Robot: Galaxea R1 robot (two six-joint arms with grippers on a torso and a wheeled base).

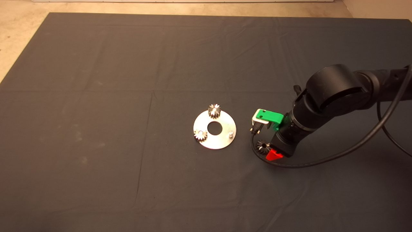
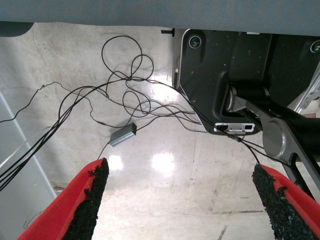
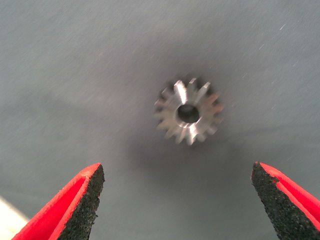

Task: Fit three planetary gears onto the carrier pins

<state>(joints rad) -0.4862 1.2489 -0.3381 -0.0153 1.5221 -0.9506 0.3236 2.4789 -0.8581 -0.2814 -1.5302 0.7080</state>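
Note:
The round silver plate (image 1: 222,141) lies at the mat's middle. Two planetary gears sit on carrier pins: one at the plate's far rim (image 1: 214,111), one at its left rim (image 1: 200,134). The third pin (image 1: 230,134) at the right rim is bare. A third gear (image 1: 263,146) lies flat on the mat to the right of the plate. My right gripper (image 1: 268,150) hangs just above it, open, and the gear (image 3: 175,107) shows between and beyond the spread fingers (image 3: 90,200). My left gripper (image 2: 180,165) is parked off the mat, open and empty.
A black cable (image 1: 305,162) loops above the mat around the right gripper. The mat's left edge meets pale floor (image 1: 19,38). The left wrist view shows floor cables (image 2: 125,95) and a black machine base (image 2: 240,65).

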